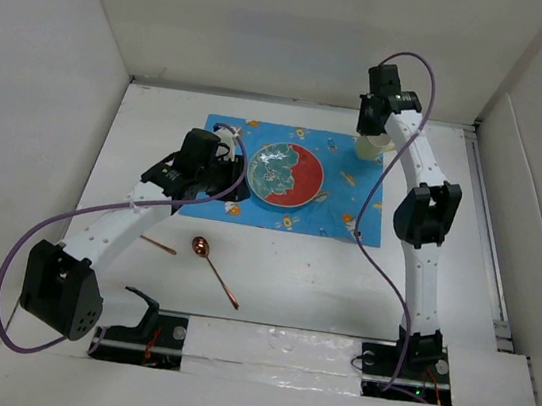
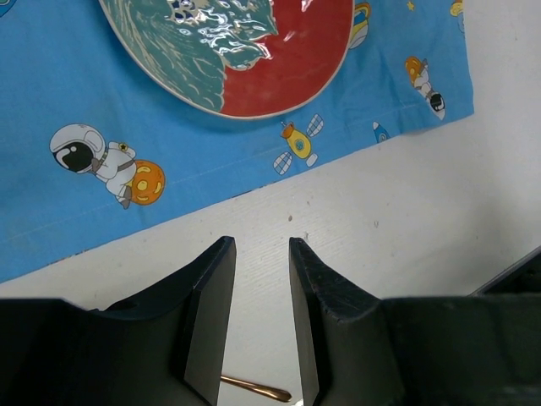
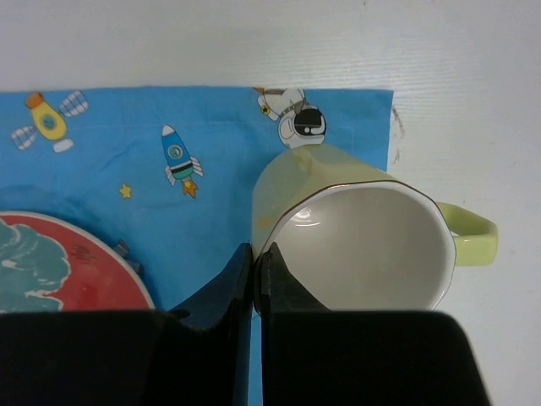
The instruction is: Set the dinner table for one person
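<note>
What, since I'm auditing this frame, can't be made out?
Thin copper utensil: top view, left arm covers its end, type unclear.
Pale yellow ceramic mug: right wrist view, near rim hidden behind right pincer.
Red and teal round plate: left wrist view, cut by top edge.

Blue astronaut-and-rocket mat (image 1: pixel 334 222), red-and-teal plate (image 1: pixel 286 176), pale yellow-green mug (image 3: pixel 304 182), copper spoon (image 1: pixel 214 266), white dinner table (image 1: pixel 330 287).

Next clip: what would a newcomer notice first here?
A bright blue space-print placemat lies mid-table on the white dinner table, a red and teal plate on it. At its far right corner the right gripper pinches the wall of a pale yellow-green mug. A copper spoon lies on bare tabletop nearer the arms, and the left gripper hangs open beside the mat's edge.
</note>
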{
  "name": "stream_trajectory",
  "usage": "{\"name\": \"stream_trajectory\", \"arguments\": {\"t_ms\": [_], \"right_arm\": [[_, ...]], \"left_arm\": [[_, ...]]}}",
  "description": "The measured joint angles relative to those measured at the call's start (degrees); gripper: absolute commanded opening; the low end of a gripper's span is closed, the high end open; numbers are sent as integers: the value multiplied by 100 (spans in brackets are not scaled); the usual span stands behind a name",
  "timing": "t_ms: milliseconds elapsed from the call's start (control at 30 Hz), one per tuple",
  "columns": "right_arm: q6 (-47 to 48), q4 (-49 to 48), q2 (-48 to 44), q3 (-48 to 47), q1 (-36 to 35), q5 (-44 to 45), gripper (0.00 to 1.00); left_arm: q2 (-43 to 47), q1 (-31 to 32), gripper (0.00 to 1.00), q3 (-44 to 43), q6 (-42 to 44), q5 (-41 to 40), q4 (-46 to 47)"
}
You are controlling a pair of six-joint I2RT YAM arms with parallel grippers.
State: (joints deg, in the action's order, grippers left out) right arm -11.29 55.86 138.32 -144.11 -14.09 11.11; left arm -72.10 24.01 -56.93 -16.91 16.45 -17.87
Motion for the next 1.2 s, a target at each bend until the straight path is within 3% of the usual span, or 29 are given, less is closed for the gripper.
{"name": "stream_trajectory", "arguments": {"t_ms": [300,333,367,433,700,733,800,833,867,1067,1200], "right_arm": [[219,199,203,2,-33,31,1],[229,199,203,2,-48,42,7],[238,197,208,2,-61,57,20],[258,192,223,2,-96,101,31],[313,-2,203,2,-177,153,44],[308,-2,181,2,-173,138,44],[295,-59,17,105,-164,87,31],[284,-127,-173,254,-164,68,22],[260,-247,-452,557,-164,44,0],[-39,-1694,-3497,3571,-476,-426,0],[-426,-2920,-5193,5558,-1773,-807,0]], "left_arm": [[-17,0,29,-44,-149,-109,-7],[-22,0,29,-50,-162,-118,-9],[-22,0,29,-59,-170,-131,-13],[-24,0,29,-90,-190,-162,-39],[-24,0,27,-297,-234,-286,-192],[-24,0,21,-337,-245,-304,-216],[-24,0,5,-450,-273,-330,-291],[-24,0,0,-533,-286,-345,-326],[-24,0,0,-634,-299,-369,-350],[129,-35,0,-1333,-428,-643,-380],[402,-173,3,-1762,-721,-992,-444]]}}
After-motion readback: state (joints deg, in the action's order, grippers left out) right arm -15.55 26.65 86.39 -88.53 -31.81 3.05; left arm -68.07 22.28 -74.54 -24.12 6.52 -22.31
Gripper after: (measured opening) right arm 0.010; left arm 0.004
